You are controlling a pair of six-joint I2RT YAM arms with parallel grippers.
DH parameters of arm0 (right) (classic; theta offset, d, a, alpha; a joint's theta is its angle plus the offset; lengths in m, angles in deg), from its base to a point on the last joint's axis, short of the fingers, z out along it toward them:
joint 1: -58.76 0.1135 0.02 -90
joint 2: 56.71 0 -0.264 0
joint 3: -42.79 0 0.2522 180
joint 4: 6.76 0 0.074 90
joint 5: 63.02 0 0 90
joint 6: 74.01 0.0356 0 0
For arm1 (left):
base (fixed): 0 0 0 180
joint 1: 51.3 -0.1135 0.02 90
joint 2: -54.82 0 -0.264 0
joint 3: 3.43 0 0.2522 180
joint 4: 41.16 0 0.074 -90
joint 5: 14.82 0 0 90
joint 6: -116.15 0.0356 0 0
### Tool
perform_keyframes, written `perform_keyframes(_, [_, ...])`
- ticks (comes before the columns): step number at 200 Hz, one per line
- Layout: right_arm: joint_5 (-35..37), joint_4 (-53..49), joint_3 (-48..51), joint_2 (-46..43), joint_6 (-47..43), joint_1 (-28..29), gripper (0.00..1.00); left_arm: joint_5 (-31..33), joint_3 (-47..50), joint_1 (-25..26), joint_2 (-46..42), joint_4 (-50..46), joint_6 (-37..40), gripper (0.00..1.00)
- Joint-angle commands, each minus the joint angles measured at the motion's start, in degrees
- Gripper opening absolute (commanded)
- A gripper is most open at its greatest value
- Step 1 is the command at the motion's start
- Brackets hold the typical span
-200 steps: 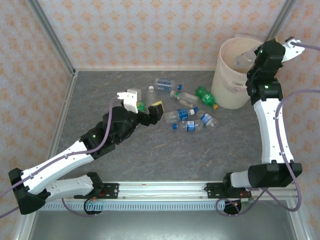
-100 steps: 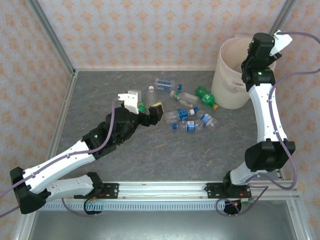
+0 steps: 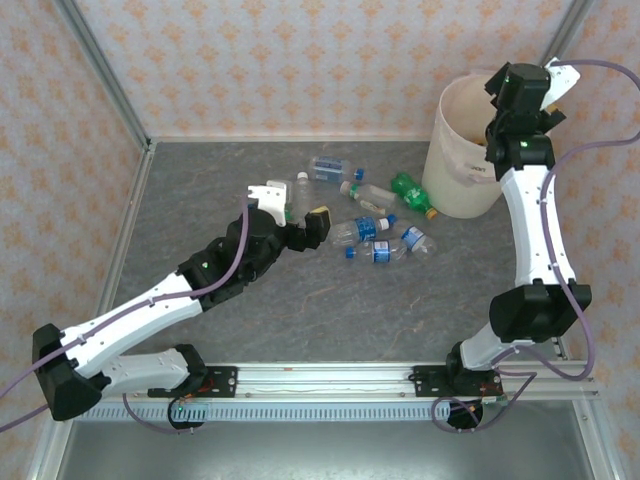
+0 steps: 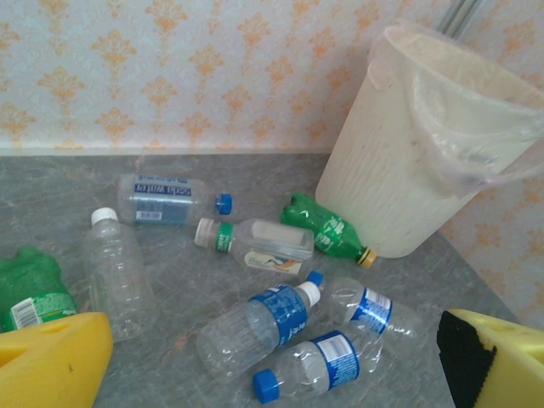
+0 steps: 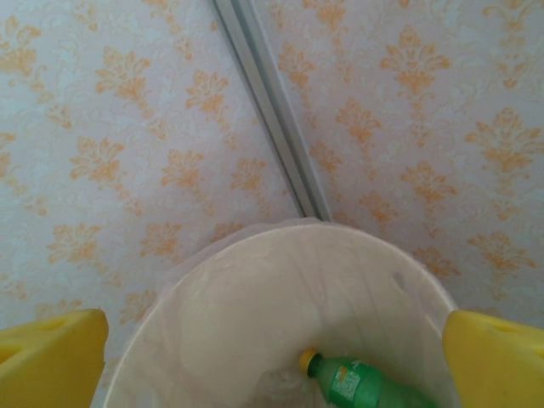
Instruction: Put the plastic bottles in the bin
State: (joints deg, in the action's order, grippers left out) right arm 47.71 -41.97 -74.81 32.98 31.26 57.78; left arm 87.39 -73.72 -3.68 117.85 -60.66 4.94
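Observation:
The cream bin (image 3: 452, 185) stands at the back right, and in the right wrist view its inside (image 5: 280, 289) holds a green bottle (image 5: 365, 384). My right gripper (image 3: 498, 97) hangs open over the bin's rim with nothing between its yellow pads (image 5: 51, 361). Several plastic bottles lie on the table left of the bin: a green one (image 4: 327, 231), a green-capped clear one (image 4: 255, 242), blue-labelled ones (image 4: 263, 327) and a white-capped one (image 4: 115, 272). My left gripper (image 3: 295, 212) hovers open near them, above another green bottle (image 4: 30, 293).
Patterned walls close off the back and both sides, with a metal post (image 5: 272, 110) in the corner behind the bin. A thin plastic liner (image 4: 476, 161) hangs over the bin's rim. The grey tabletop (image 3: 330, 310) is bare toward the arm bases.
My right gripper has opened over the bin and the clear bottle it held is gone from its jaws. The left arm has shifted slightly toward the bottle pile.

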Motion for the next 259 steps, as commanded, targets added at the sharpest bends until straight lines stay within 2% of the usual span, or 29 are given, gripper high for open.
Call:
perform_keyframes(1, [-4.78, -2.95, 0.52, -4.66, 2.65, -0.26, 1.0, -1.26, -1.33, -1.03, 0.54, -2.09, -0.95, 0.99])
perform_keyframes(58, [-16.8, -6.04, 11.23, -15.18, 5.43, 0.59, 1.0, -6.13, 0.98, -3.71, 1.34, -2.85, -0.9, 0.99])
perform_keyframes(82, [-22.51, -6.32, 17.41, -20.16, 5.93, 2.05, 1.0, -6.32, 0.96, -4.28, 2.9, -4.78, -2.25, 0.99])
perform_keyframes(135, [-29.84, -5.83, 28.37, -27.23, 6.53, 7.13, 1.0, -0.95, 0.72, -6.94, 6.85, -8.45, -8.87, 0.99])
perform_keyframes(167, [-33.91, -3.62, 33.39, -29.84, 6.49, 7.92, 1.0, 1.27, -1.87, -10.11, 11.12, -12.67, -14.23, 0.97])
perform_keyframes(204, [-39.57, -0.4, 37.12, -31.22, 7.13, 8.18, 1.0, 4.44, -6.19, -12.5, 16.22, -18.31, -16.48, 0.96])
perform_keyframes(259, [-45.48, 3.79, 39.15, -33.04, 5.92, 8.17, 1.0, 3.23, -10.2, -18.95, 25.04, -24.62, -18.99, 0.94])
